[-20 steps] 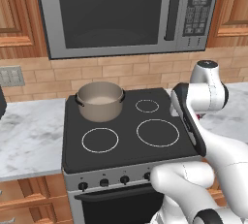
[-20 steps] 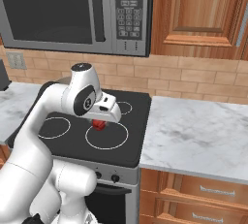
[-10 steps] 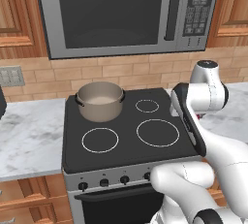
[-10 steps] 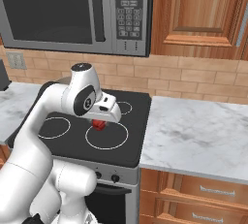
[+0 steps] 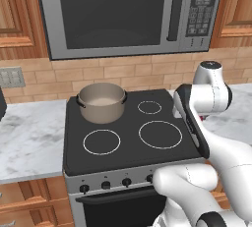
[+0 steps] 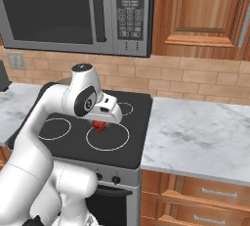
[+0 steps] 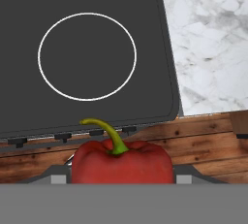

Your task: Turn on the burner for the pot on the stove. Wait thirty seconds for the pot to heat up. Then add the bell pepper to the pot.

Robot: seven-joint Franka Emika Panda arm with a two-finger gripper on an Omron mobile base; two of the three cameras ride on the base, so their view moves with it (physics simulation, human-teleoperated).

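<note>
The pepper (image 7: 122,162) is held in the tool (image 7: 121,179), whose jaws are partly closed on its two sides, the green stem pointing away from the hand. In the right base view the pepper (image 6: 100,125) is seen as a red lump under the tool (image 6: 103,118), above the front right ring of the stove (image 6: 132,146). The pot (image 5: 102,102) is set on the back left ring of the stove (image 5: 128,147), well apart from the pepper, with its pale inside in view. A row of black knobs (image 5: 106,185) is seen along the steel front edge. A microwave (image 5: 123,12) is mounted above the stove; its keypad (image 5: 199,6) is marked with small white characters that cannot be read. The marble worktop (image 6: 195,137) adjoins the stove's right edge.
</note>
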